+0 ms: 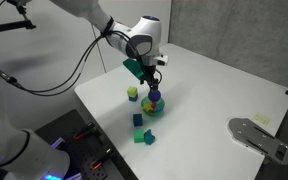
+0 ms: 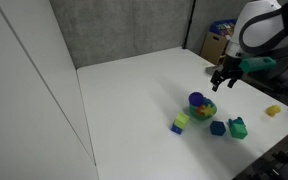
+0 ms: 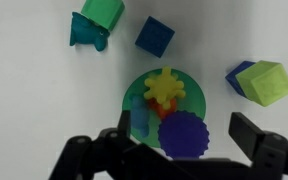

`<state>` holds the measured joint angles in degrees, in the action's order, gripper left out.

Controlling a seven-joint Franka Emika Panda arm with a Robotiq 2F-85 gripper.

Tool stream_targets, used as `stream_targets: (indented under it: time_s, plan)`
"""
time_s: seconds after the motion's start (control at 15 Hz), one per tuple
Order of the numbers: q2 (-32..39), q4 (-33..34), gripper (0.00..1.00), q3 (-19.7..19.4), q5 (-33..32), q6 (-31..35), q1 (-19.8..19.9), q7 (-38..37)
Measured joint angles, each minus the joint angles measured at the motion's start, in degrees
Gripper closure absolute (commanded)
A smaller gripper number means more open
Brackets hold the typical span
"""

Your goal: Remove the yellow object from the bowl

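The teal-green bowl (image 3: 137, 96) lies on the white table under my gripper. In it sit the spiky yellow object (image 3: 164, 87), a round dark-blue ridged piece (image 3: 183, 134), a light-blue piece (image 3: 139, 122) and a bit of orange. My gripper (image 3: 179, 140) is open and empty, above the bowl, its fingers well above the blue ridged piece. In both exterior views the gripper (image 1: 155, 80) (image 2: 224, 82) hovers well above the bowl (image 1: 154, 106) (image 2: 203, 105).
A yellow-green cube (image 3: 266, 82) over a blue block lies beside the bowl. A blue cube (image 3: 154, 36), a green block (image 3: 101, 12) and a teal piece (image 3: 88, 33) lie on the other side. A grey device (image 1: 259, 137) sits near the table edge.
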<state>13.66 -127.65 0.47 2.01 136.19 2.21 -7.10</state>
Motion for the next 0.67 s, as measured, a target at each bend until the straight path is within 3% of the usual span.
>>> stream_targets:
  time_s: [0.33, 0.67]
  plan:
    - [5.55, -0.09, 0.0, -0.04, 0.87, 7.62, -0.03, 0.54]
    - [10.93, -0.03, 0.0, 0.06, 0.88, 11.14, -0.13, 0.55]
